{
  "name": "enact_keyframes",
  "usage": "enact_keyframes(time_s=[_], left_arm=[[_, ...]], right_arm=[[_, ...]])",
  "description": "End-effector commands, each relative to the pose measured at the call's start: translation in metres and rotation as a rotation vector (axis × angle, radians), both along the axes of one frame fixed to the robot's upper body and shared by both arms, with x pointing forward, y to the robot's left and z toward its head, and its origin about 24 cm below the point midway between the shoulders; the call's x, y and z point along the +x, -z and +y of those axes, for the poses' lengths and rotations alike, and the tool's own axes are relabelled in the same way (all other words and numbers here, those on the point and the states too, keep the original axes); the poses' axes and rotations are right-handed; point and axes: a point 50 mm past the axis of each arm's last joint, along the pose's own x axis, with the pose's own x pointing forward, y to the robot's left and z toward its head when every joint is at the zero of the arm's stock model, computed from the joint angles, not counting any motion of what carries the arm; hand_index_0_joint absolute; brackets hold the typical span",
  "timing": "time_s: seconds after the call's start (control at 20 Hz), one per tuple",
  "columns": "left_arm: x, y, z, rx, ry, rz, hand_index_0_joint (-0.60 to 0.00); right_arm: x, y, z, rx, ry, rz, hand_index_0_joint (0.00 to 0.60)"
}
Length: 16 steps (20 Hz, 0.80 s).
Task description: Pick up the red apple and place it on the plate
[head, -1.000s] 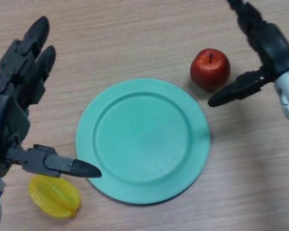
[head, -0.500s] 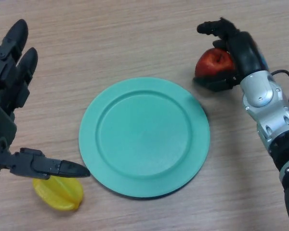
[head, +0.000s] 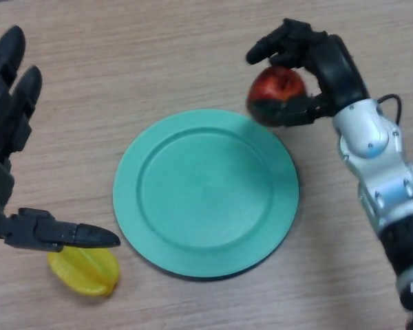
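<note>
The red apple [head: 275,89] is held in my right hand [head: 321,65], with fingers curled over its top and the thumb under it. It hangs just past the far right rim of the teal plate [head: 205,192], which lies in the middle of the wooden table. My left hand [head: 7,137] is open at the left edge, its thumb pointing toward the plate's near left rim.
A yellow star-shaped fruit [head: 85,271] lies on the table at the near left, just under my left thumb and next to the plate's rim.
My right hand has closed round the apple and moved it left toward the plate's rim. My left hand has drifted slightly left.
</note>
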Motion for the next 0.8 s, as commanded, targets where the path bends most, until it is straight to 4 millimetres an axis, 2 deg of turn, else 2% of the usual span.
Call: enact_keyframes(time_s=[0.05,0.25,0.35,0.4,0.45,0.5,0.55,0.6,0.65,0.8], left_arm=[[-0.014,-0.034,0.005,0.056,-0.022,-0.239,0.0],[-0.014,-0.032,0.002,0.043,-0.006,-0.231,0.0],[-0.015,-0.032,0.002,0.041,-0.003,-0.234,0.0],[-0.015,-0.031,0.002,0.041,-0.003,-0.235,0.0],[-0.015,-0.031,0.003,0.041,-0.004,-0.237,0.0],[-0.015,-0.031,0.003,0.041,-0.005,-0.239,0.0],[-0.017,-0.031,0.004,0.043,-0.01,-0.241,0.0],[-0.018,-0.031,0.005,0.044,-0.016,-0.241,0.0],[-0.019,-0.031,0.004,0.048,-0.018,-0.237,0.0],[-0.021,-0.032,0.003,0.052,-0.014,-0.239,0.0]], right_arm=[[-0.017,-0.029,0.018,0.08,-0.1,-0.104,0.6],[-0.045,-0.008,0.043,0.096,-0.175,-0.044,0.6],[-0.054,-0.002,0.048,0.106,-0.193,-0.031,0.6],[-0.054,-0.002,0.048,0.105,-0.194,-0.029,0.55],[-0.056,-0.002,0.048,0.098,-0.199,-0.019,0.4],[-0.058,-0.001,0.049,0.088,-0.205,-0.011,0.3],[-0.062,-0.002,0.05,0.065,-0.224,0.0,0.15],[-0.067,-0.005,0.05,0.052,-0.247,0.011,0.049],[-0.07,-0.009,0.049,0.053,-0.268,0.023,0.0],[-0.073,-0.024,0.04,0.115,-0.285,0.052,0.0]])
